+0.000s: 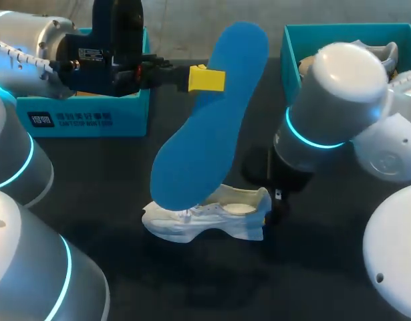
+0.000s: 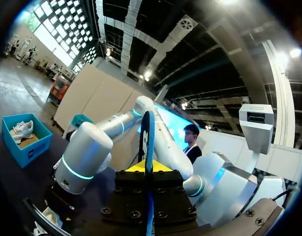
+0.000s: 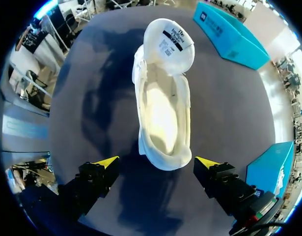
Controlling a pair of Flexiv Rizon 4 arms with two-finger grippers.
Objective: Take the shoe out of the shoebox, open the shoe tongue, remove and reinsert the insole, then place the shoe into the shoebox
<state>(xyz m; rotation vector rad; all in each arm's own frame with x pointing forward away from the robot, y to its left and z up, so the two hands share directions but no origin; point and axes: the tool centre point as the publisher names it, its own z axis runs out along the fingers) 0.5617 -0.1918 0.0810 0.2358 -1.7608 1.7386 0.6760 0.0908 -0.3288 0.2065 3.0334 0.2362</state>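
Blue insole point(image 1: 208, 120) above shoe point(image 1: 212, 217); teal shoebox point(image 1: 85, 120) behind, left

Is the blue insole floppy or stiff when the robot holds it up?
Probably bendy but not floppy: the insole, pinched at one edge by the left end effector, hangs almost flat without drooping. It looks thin edge-on in the left wrist view, so it is likely light. Gripped so far off-centre, it might twist if swung fast.

A robotics workshop hall: two robot arms point(image 1: 339, 87) at a dark table point(image 1: 192, 281) bearing teal shoeboxes point(image 1: 91, 117)
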